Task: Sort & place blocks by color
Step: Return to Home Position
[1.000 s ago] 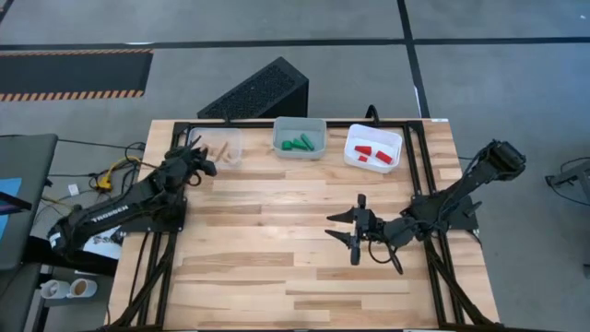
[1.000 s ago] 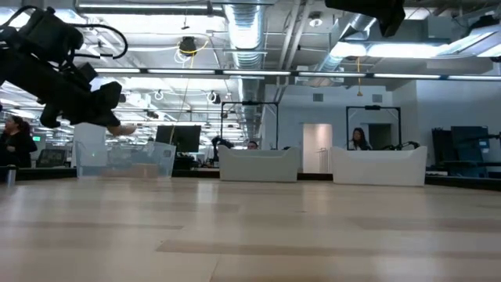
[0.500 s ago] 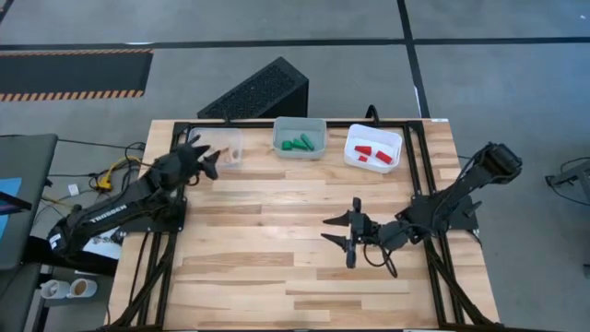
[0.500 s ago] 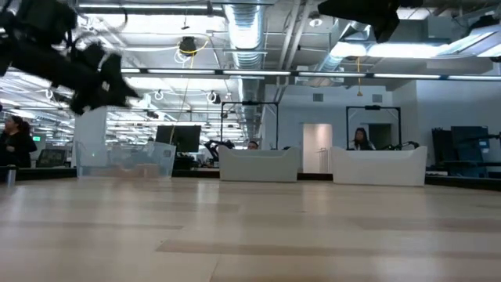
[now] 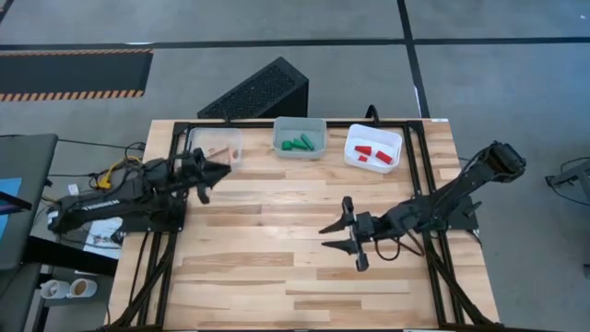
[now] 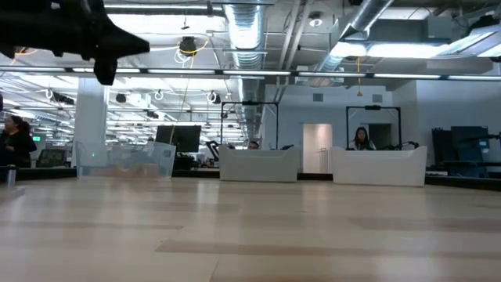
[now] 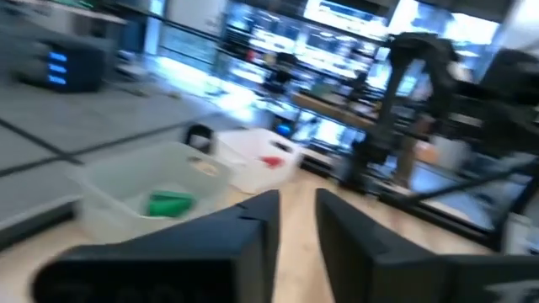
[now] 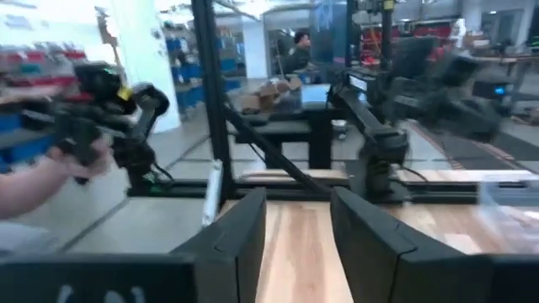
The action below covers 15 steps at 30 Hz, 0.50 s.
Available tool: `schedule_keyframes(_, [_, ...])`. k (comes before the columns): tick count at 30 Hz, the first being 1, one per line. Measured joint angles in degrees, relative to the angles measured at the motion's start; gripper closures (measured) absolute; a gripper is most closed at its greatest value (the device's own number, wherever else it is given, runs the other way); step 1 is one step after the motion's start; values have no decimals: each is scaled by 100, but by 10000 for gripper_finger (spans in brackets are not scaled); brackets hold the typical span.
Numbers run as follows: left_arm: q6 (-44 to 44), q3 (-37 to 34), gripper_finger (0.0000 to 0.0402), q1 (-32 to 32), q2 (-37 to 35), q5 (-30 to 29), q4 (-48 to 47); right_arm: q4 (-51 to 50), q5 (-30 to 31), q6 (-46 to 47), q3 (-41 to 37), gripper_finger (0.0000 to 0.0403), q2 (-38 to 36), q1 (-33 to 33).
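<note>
While blocks [image 5: 299,143] lie in trays [image 5: 300,121] | left claw [image 5: 211,176] parted | right claw [image 5: 343,238] parted

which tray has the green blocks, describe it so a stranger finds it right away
Seen from above, three trays line the top edge of the wooden table. Take the middle tray, between the clear tray and the white tray. It alone holds green blocks; its neighbours hold light wood blocks and red blocks.
</note>
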Motion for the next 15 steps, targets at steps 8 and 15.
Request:
schedule_keyframes(8, [213, 0, 395, -1736, -7, -662, 619, -963, 265, -125, -9, 272, -643, -166])
schedule_keyframes(15, [975, 0, 400, -2715, -7, -1618, 811, -2096, 968, -138, 0, 292, -1590, -204])
